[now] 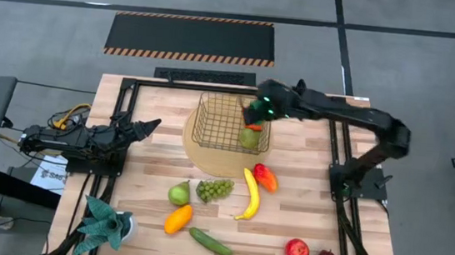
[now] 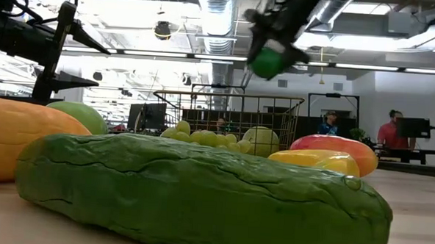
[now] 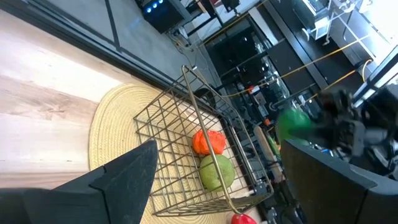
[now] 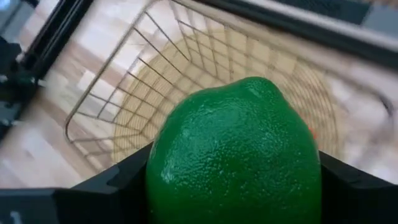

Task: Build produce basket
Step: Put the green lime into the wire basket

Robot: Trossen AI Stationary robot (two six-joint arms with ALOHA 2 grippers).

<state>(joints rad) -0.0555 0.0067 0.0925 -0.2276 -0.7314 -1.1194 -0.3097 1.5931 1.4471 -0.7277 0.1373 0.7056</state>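
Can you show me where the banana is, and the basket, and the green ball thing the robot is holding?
banana (image 1: 250,195): high view, middle of its yellow curve.
basket (image 1: 211,119): high view, bare wire floor on its left side.
green fruit (image 4: 235,155): right wrist view, centre of its bumpy skin, held over the basket.

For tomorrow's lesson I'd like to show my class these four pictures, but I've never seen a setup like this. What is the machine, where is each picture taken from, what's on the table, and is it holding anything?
It is a robot with two dark arms at a wooden table, each ending in a two-finger gripper. One picture looks straight down, one looks level across the tabletop, and two come from cameras on the arms' wrists.

The right gripper hangs above the wire basket, closed on a green lime. The basket sits on a round tan mat and already holds a pale green fruit and an orange-red one.

The left gripper waits at the table's left side, open and empty.

Still on the table: banana, grapes, pear, cucumber, two red apples and a potted plant.
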